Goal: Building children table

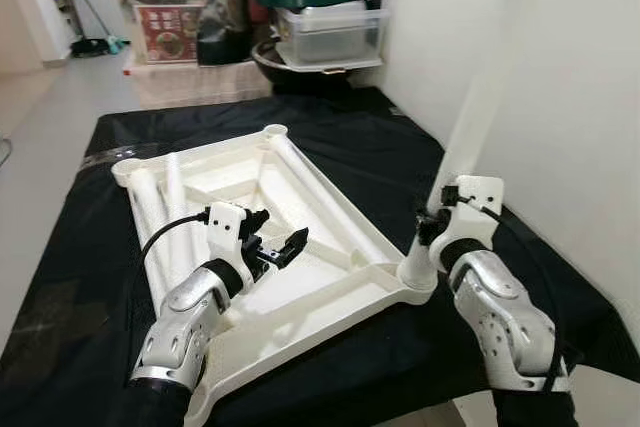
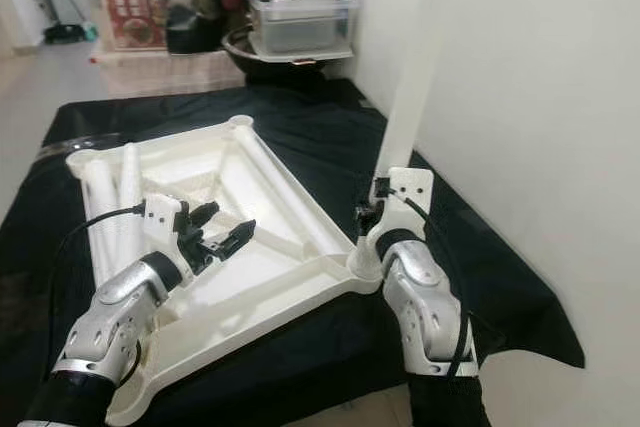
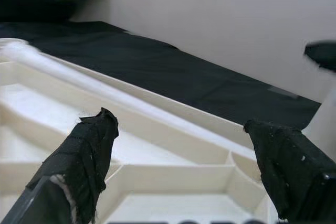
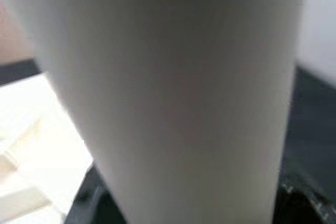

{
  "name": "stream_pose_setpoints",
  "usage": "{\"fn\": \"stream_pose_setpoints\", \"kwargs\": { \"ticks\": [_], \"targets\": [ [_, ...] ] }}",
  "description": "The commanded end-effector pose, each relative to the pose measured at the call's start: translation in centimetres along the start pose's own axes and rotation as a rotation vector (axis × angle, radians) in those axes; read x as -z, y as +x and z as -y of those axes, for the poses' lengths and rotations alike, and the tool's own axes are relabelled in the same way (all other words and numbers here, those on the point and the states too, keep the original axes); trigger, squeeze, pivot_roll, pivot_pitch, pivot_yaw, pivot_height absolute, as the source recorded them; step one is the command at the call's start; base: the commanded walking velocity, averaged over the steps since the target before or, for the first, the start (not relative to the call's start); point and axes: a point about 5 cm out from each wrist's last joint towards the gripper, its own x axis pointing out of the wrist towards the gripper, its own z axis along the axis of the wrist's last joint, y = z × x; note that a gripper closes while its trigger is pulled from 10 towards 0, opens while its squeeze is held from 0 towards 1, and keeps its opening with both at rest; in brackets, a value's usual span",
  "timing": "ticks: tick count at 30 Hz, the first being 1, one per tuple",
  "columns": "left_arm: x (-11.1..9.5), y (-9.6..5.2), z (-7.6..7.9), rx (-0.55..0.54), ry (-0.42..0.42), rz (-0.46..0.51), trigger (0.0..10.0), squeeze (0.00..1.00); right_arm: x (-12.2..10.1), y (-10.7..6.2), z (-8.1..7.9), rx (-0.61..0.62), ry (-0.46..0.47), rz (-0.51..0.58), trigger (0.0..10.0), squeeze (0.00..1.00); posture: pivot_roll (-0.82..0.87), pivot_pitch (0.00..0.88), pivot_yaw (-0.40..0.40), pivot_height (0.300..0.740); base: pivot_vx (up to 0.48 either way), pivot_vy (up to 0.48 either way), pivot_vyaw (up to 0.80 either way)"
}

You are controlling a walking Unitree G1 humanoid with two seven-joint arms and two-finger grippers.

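R claw (image 1: 432, 229) grips upright leg (image 1: 480, 107).

The left hand (image 1: 282, 247) hovered with fingers spread (palm forward), while the right hand (image 1: 432, 223) was clamped, its forearm angled upward.

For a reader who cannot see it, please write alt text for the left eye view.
The right gripper holds a white table leg upright in the corner socket of an upside-down white tabletop lying on a black cloth. The left gripper hovers over the tabletop with fingers open; more legs lie along its sides.
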Motion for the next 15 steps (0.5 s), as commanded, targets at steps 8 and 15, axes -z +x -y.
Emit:
{"fn": "stream_pose_setpoints", "kwargs": {
  "ticks": [8,15],
  "targets": [
    [-0.1,-0.1,-0.2,0.000,0.001,-0.005,10.0,0.00,-0.9,-2.1,-2.2,-0.594,-0.121,-0.116,10.0,0.00,-0.12,0.000,-0.029,0.740,0.000,0.000,0.00],
    [-0.1,0.1,-0.2,0.003,-0.002,-0.006,10.0,0.00,-0.6,-3.1,-2.3,-0.773,-0.167,-0.160,0.0,0.00,-0.11,0.000,-0.037,0.740,0.000,0.000,0.00]
  ]
}}
